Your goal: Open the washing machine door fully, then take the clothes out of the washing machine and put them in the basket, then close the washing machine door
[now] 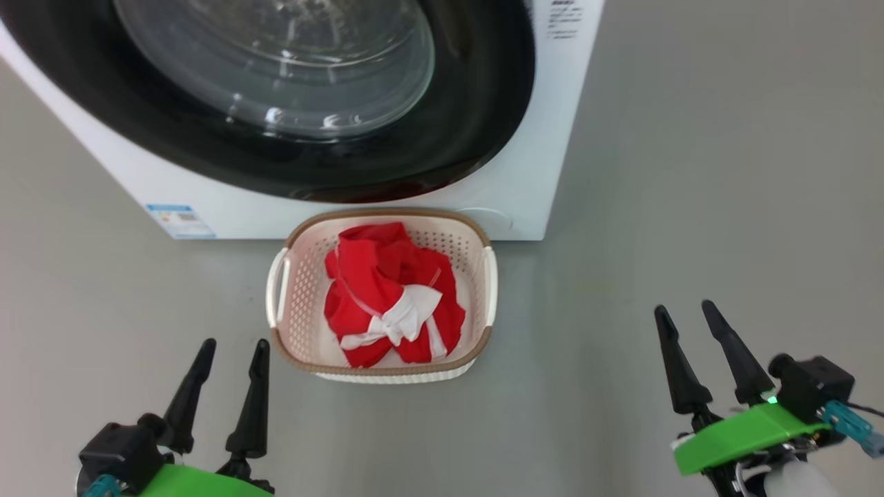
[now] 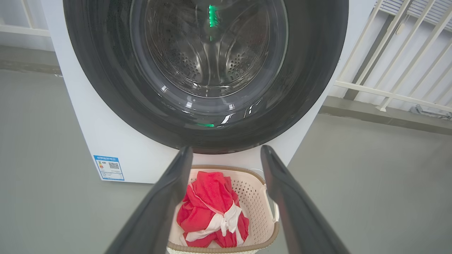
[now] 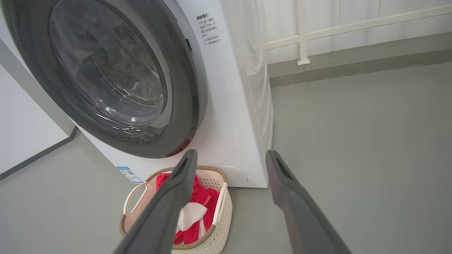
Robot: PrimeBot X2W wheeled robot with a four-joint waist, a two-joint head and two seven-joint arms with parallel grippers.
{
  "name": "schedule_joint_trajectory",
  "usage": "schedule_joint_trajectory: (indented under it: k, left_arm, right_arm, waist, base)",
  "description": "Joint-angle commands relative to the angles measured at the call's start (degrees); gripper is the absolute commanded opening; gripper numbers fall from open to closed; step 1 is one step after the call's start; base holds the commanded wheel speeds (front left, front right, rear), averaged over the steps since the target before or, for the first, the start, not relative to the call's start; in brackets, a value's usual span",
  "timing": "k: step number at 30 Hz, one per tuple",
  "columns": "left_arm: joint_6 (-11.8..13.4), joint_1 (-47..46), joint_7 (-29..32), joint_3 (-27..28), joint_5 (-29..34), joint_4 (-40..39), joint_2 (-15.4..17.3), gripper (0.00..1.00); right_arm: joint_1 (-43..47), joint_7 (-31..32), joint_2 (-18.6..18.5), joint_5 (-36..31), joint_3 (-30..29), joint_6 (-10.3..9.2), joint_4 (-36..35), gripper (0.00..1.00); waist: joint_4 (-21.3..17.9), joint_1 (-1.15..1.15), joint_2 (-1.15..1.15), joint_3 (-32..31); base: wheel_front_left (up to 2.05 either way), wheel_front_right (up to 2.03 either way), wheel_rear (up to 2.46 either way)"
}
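Note:
The washing machine (image 1: 552,138) stands at the back, and the washing machine door (image 1: 456,124) lies shut against its front, black rim around the glass bowl. On the floor just before it sits the basket (image 1: 304,304), holding the red and white clothes (image 1: 380,290). My left gripper (image 1: 235,343) is open and empty, low and to the left of the basket. My right gripper (image 1: 684,307) is open and empty, well off to the right. In the left wrist view the left gripper (image 2: 226,148) frames the clothes (image 2: 208,208), with the door (image 2: 300,70) above. In the right wrist view the right gripper (image 3: 231,152) points past the basket (image 3: 220,208).
Grey floor (image 1: 725,172) spreads to the right of the machine and around the basket. A white railing (image 3: 317,33) runs along the wall behind the machine's right side. A blue label (image 1: 181,219) marks the machine's lower left corner.

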Motion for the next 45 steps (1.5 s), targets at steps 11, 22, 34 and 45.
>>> schedule_joint_trajectory:
  k: [11,22,34,45]
  left_arm:
    - [-0.32,3.27,-0.45,5.28,2.39,-1.88,2.07,1.00]
    - [-0.32,6.46,-0.45,6.65,3.83,-1.97,2.78,1.00]
    - [-0.32,6.85,-0.45,6.41,3.15,-2.28,2.94,1.00]
    - [0.09,7.25,0.20,3.41,1.49,1.30,1.62,0.00]
  right_arm:
    - [6.37,-0.31,-0.52,-0.41,-2.37,-0.05,-2.82,1.00]
    - [10.73,-0.31,-0.27,-0.48,-4.80,-0.05,-4.18,1.00]
    - [10.90,-0.31,0.14,-0.60,-4.78,-0.05,-4.34,1.00]
    - [11.24,0.05,1.23,0.01,-5.79,0.01,-1.81,0.00]
  waist:
    - [-4.81,0.00,0.00,-4.71]
    - [-6.45,0.00,0.00,-6.41]
    - [-6.57,0.00,0.00,-6.72]
    - [-6.42,0.00,0.00,-6.48]
  base:
    - [0.00,0.00,0.00]
    - [0.00,0.00,0.00]
    - [0.00,0.00,0.00]
    - [0.00,0.00,0.00]
